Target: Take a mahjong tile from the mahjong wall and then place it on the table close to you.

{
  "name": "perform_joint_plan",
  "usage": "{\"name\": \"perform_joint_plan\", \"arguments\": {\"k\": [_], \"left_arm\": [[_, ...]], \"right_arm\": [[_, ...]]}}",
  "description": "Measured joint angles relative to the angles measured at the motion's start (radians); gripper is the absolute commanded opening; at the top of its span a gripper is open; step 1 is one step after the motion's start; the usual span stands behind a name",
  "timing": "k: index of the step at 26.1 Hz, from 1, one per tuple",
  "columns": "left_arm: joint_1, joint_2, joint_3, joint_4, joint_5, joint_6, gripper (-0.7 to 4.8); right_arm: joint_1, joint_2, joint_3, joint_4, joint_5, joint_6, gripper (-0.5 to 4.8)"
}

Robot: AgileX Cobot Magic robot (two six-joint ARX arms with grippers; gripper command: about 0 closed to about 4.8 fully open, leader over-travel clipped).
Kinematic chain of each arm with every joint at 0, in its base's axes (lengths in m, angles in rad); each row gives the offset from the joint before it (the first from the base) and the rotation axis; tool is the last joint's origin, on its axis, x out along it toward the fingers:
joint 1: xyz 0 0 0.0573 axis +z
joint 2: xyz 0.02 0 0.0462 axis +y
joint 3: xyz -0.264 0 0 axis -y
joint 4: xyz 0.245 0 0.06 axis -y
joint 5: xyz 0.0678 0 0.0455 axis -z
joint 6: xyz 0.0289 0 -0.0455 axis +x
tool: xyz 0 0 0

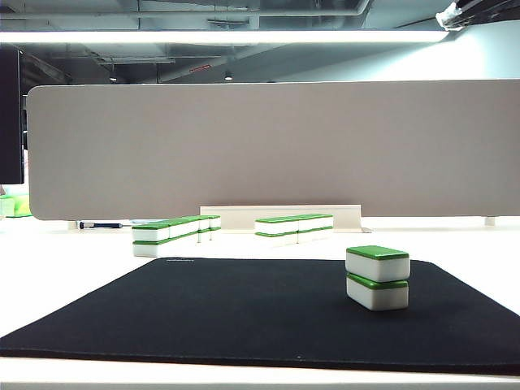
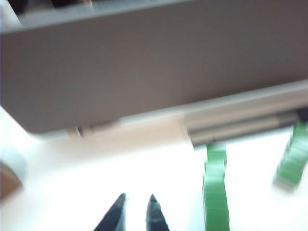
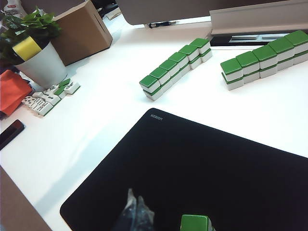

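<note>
1. The mahjong wall (image 1: 176,234) sits on the white worktop (image 1: 73,268) beyond the far edge of the black mat (image 1: 244,313), in front of the grey partition panel (image 1: 268,146).
2. It lies in two separate runs, each two tiles high with green backs up: the left run's long axis slants away toward the panel, and the second run (image 1: 294,227) lies to its right, angled more across the view.
3. In the right wrist view both runs (image 3: 175,67) (image 3: 264,57) slant up to the right, side by side, with a gap between.
4. A lone two-tile stack (image 1: 378,277) stands on the mat, nearer the camera than the wall.
5. The left gripper (image 2: 135,214) hovers over bare worktop beside the wall (image 2: 215,187); its fingers are nearly together and hold nothing.
6. The right gripper (image 3: 136,214) is above the mat's near part, next to the stack; the picture does not show its jaw spacing.
7. A potted plant (image 3: 36,45), a cardboard box (image 3: 84,31) and loose tiles (image 3: 50,95) sit off the mat's left side.
</note>
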Motion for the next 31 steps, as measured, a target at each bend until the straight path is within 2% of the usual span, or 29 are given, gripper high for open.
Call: {"name": "perform_joint_plan", "arguments": {"k": [5,9,13,21,28,29,31], "left_arm": [[0.000,0.109,-0.031,-0.142,0.023,-0.035,0.52],[-0.001,0.170,-0.029,-0.193,0.082,-0.074,0.52],[-0.013,0.246,-0.031,-0.253,0.083,-0.087,0.52],[-0.052,0.301,-0.030,-0.259,0.089,-0.090,0.52],[-0.054,0.323,-0.030,-0.260,0.090,-0.135,0.59],[-0.054,0.328,-0.030,-0.260,0.090,-0.135,0.72],[-0.060,0.351,-0.030,-0.268,0.090,-0.138,1.87]], "right_arm": [[0.000,0.000,0.000,0.000,0.000,0.000,-0.01],[0.000,0.000,0.000,0.000,0.000,0.000,-0.01],[0.000,0.000,0.000,0.000,0.000,0.000,-0.01],[0.000,0.000,0.000,-0.001,0.000,0.000,-0.01],[0.001,0.000,0.000,-0.001,-0.001,0.000,-0.01],[0.001,0.000,0.000,-0.001,-0.001,0.000,-0.01],[0.001,0.000,0.000,-0.001,-0.001,0.000,-0.01]]}}
